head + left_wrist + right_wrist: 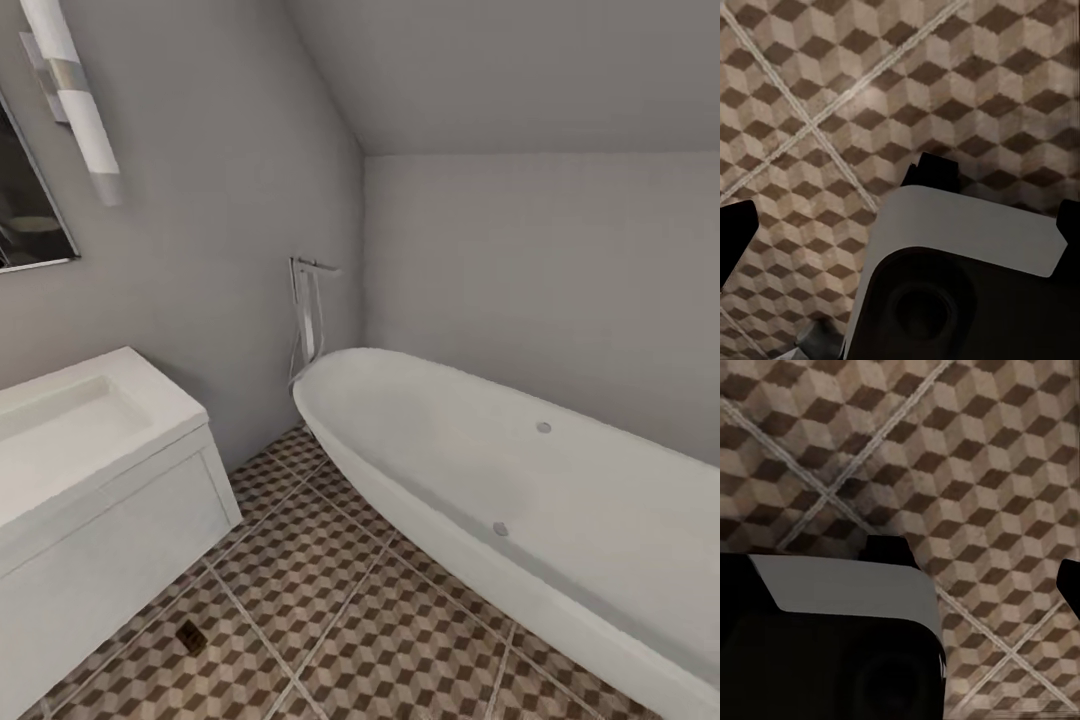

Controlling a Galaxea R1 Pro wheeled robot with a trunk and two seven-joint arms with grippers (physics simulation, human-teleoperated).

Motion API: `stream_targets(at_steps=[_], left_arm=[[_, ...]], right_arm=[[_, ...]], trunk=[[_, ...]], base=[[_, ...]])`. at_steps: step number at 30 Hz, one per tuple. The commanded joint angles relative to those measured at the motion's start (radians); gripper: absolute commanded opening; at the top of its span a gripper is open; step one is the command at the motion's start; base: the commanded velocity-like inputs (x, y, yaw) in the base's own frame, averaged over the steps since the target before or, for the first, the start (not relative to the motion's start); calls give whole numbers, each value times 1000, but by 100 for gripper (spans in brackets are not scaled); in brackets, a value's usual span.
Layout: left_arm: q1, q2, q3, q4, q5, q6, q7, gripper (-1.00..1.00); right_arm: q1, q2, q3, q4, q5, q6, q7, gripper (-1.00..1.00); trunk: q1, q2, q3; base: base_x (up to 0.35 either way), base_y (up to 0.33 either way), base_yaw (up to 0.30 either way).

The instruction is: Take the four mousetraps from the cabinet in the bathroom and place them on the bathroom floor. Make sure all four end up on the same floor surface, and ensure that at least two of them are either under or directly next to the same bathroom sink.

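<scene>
One mousetrap (191,637) lies flat on the bathroom floor (330,620), a small dark-brown rectangle far smaller than the tile it sits on. It rests just beside the lower front edge of the white vanity that carries the bathroom sink (70,425); whether it touches the vanity cannot be told. Its metal parts are too small to make out.

The sink is a wide white rectangular basin, cut off at the left edge of the head view, so its tap is out of sight. A white tub (520,490) runs along the far wall and is cut off at the right and bottom edges. A chrome filler pipe (306,310) stands at its head. A mirror (25,210) and a wall lamp (75,95) are partly cropped at the upper left.

In each wrist view dark finger parts of the left pincer (900,217) and the right pincer (979,566) hang over cube-patterned tiles with pale grout lines. Both stand wide, with nothing between the fingers, and a grey-white robot part hides much of each picture.
</scene>
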Motion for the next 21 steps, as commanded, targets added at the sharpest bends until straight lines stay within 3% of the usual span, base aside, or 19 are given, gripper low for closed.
stream_targets(at_steps=[1, 9, 21], left_arm=[[0, 1, -8, -4, 8, 0, 7, 100], [0, 2, -8, -4, 8, 0, 7, 100], [0, 2, -8, -4, 9, 0, 7, 100]], right_arm=[[-1, 1, 8, 2, -10, -5, -1, 100], [-1, 2, 8, 2, -10, -5, -1, 100], [-1, 4, 10, 2, -10, -5, -1, 100]], trunk=[[0, 0, 0], [0, 0, 1], [0, 0, 1]], base=[[0, 0, -290], [0, 0, -272], [0, 0, -92]])
